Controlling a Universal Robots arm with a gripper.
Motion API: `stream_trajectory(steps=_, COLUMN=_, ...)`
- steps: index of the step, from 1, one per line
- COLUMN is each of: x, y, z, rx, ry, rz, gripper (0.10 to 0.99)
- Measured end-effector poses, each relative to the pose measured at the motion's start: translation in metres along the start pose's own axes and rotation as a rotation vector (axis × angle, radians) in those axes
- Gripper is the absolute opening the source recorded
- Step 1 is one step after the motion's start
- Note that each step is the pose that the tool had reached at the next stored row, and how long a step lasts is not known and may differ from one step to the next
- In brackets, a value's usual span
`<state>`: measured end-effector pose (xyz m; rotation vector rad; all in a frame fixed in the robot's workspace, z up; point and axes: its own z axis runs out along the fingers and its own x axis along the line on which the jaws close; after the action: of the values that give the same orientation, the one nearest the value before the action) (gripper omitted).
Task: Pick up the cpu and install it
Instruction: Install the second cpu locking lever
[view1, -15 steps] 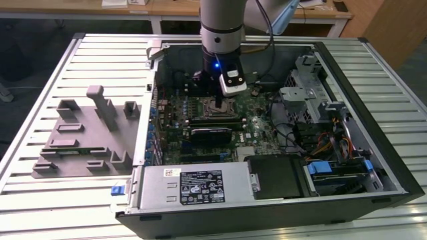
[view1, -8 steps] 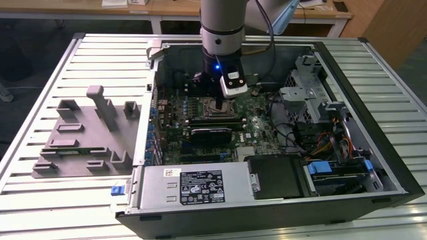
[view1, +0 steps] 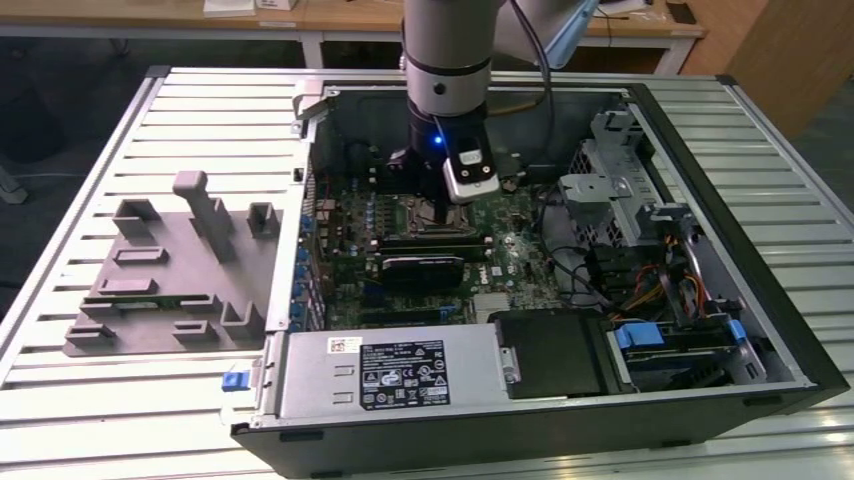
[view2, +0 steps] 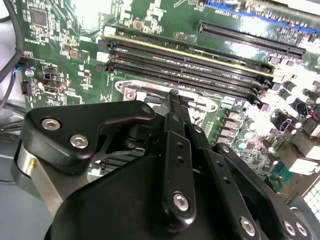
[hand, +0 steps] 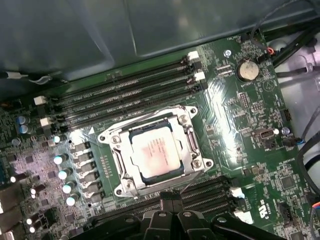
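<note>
Judging progress: cpu (hand: 154, 155) already lies inside the socket frame (hand: 192, 145) on the motherboard (hand: 250, 160), so the pick and the placing look done; whether the socket is latched I cannot tell.
gripper (view2: 172, 100): hangs low over the socket in the second wrist view, black fingers (view2: 176, 150) lying close together, nothing between them; jaws read as together and empty.
gripper, first wrist view: finger ends (hand: 170, 200) sit at the 6 o'clock edge of the socket frame, just beside it; contact with it I cannot tell.
arm (view1: 447, 60): in the exterior view it comes down into the open computer case (view1: 747, 300) at about 12 o'clock of the board, wrist over the socket area.
cpu place: centre of the socket frame, flat and square to it, memory slots (hand: 125, 95) near at its 12 o'clock, a second bank of slots (hand: 210, 187) at its 5 o'clock.
cpu look: flat square chip, pale silver-grey metal top with a bright glare, faint print not read, thin darker rim all round.
cpu seat: looks level, no corner lifted as far as shows; metal frame with screws at its corners surrounds it.
fixture tray (view1: 160, 280): grey, on the slatted table (view1: 80, 400) at 9 o'clock of the case, well apart from the gripper; no chip visible on it.
left to do: judging from this, little but securing and pulling clear.
</note>
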<state>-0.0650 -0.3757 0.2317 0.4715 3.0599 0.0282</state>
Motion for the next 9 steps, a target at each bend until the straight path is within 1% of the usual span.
stream_trajectory(steps=6, x=-0.0024, y=-0.0082, z=0.0003, rx=0.0, ry=0.0002, rz=-0.005, gripper=0.106)
stream_trajectory(steps=9, x=-0.0023, y=-0.0108, z=0.0014, rx=-0.002, ry=0.0009, rz=-0.014, gripper=0.106)
